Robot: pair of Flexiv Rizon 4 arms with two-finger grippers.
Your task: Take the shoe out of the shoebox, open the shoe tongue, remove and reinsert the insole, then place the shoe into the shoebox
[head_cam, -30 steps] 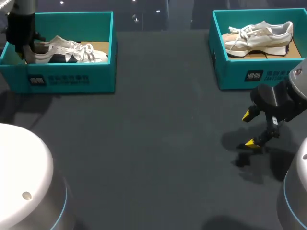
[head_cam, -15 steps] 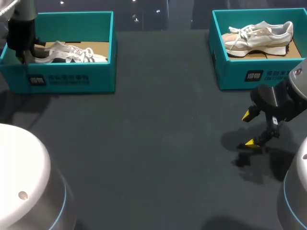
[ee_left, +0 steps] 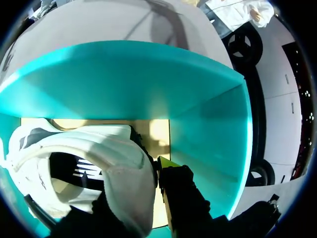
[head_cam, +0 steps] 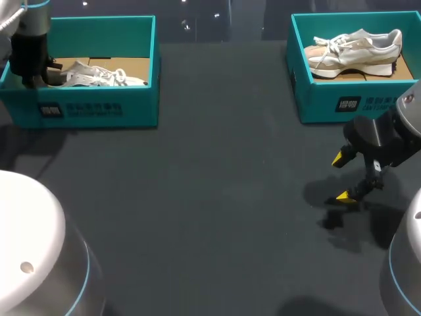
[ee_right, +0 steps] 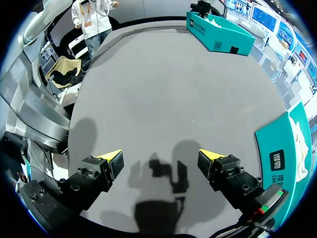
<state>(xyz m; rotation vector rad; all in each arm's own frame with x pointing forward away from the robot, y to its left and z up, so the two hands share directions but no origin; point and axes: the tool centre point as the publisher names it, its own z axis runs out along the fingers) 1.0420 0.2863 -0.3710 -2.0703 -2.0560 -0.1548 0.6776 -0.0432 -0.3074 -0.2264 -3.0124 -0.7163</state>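
A white shoe [head_cam: 99, 75] with dark panels lies low inside the teal left shoebox [head_cam: 99, 108] at the far left. My left gripper [head_cam: 31, 74] is at its heel. In the left wrist view the left gripper [ee_left: 156, 171] is shut on the white shoe's [ee_left: 94, 153] heel collar, one finger outside it and the other inside the shoe opening, over the left shoebox's [ee_left: 148, 84] brown floor. My right gripper [head_cam: 342, 176] hangs open above bare table in front of the right shoebox [head_cam: 348, 102]. In its own view the right gripper [ee_right: 161, 159] holds nothing.
A second beige-and-white shoe [head_cam: 355, 49] lies in the right shoebox at the far right. The wide dark tabletop [head_cam: 223, 197] stretches between the two boxes. The far left shoebox [ee_right: 218, 32] shows small ahead of the right gripper.
The left gripper has lowered the white shoe deeper into the left shoebox, its toe now flatter on the floor. The right arm has stayed still.
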